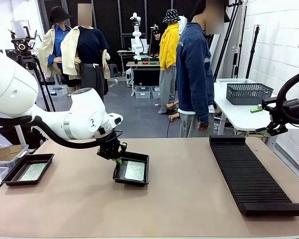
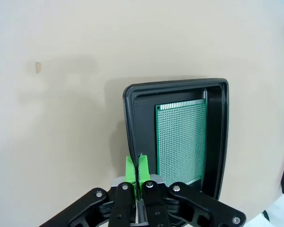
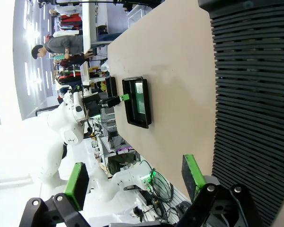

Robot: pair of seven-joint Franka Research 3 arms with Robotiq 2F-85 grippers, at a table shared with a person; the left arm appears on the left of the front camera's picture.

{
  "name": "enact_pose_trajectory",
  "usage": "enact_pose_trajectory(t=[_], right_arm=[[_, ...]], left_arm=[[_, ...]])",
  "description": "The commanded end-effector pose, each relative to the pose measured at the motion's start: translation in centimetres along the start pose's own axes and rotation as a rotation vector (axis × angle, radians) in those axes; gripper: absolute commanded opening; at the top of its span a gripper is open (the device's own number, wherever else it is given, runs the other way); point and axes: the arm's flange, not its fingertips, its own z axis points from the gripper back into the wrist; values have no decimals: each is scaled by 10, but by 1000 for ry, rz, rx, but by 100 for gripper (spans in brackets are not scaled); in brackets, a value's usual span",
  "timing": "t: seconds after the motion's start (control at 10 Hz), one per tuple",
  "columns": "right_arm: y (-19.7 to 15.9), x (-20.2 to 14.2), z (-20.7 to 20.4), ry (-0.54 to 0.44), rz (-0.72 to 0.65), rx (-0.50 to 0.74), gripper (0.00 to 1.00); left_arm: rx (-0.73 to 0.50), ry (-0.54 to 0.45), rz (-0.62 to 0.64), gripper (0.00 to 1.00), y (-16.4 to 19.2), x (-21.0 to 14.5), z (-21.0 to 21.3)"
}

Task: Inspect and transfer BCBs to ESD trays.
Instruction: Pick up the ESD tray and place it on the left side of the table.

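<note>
Toward the far side of the tan table [image 1: 179,199], the middle ESD tray [image 1: 131,170] sits a little left of centre with a green BCB [image 1: 135,171] lying flat on its floor. Your left gripper [image 1: 117,160] is down at that tray's far-left rim. The left wrist view shows its green pads [image 2: 130,170] pressed together, jaws closed, tips right at the rim [image 2: 128,123]. They look to pinch the rim's edge, though from this angle you can't be sure they hold it rather than just touch it. The board itself is apart from the fingers, lying against the tray's opposite side.

At the table's left edge, the second ESD tray [image 1: 28,169] holds another BCB [image 1: 33,172], also flat.

To the right, the long black ribbed rack [image 1: 251,177] runs from near edge toward the far side. Your right gripper [image 3: 135,182] hangs above its end, green pads wide apart, holding nothing; in the front view that arm is up high at the right edge.

Across the table a person in a denim jacket [image 1: 194,74] stands at the far side. Behind, a dark mesh basket [image 1: 248,93] rests on a white side table.
</note>
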Motion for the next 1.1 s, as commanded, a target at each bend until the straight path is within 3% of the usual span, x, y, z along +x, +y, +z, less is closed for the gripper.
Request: enact_pose_trajectory(t=[0.0,0.4,1.0], right_arm=[[0,2,0,9,11,7,100],[0,2,0,9,11,7,100],[0,2,0,9,11,7,100]], left_arm=[[14,-32,-32,0,20,-7,10],[86,-11,-86,0,69,-2,30],[137,38,-31,0,136,10,37]])
